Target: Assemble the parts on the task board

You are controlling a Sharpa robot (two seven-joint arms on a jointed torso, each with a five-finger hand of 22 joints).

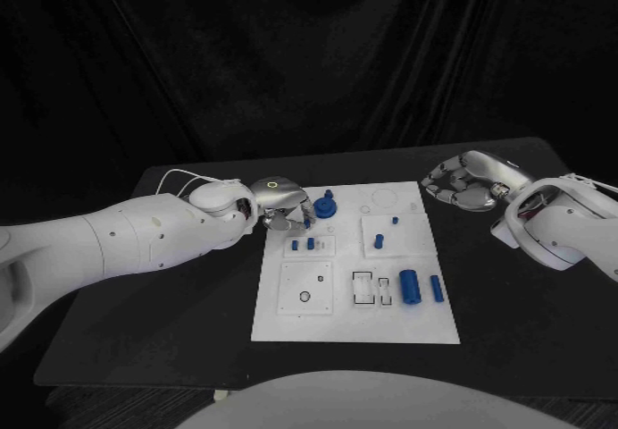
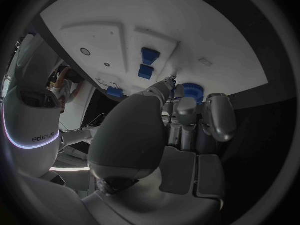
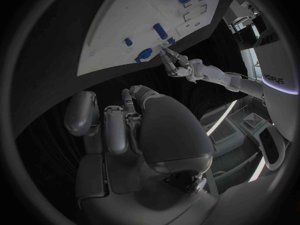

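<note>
I see left hand at far-left corner of task board, fingertips just beside round blue part standing there — can't tell if it grips it. Right hand hovers off board's far-right corner, fingers curled, holding nothing. Large blue cylinder and slimmer blue pin lie near-right on board.

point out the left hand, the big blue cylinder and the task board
left hand (image 1: 279,204), head view, on its silver back
big blue cylinder (image 1: 410,286), head view, mid-body
task board (image 1: 354,329), head view, bare near edge
</note>
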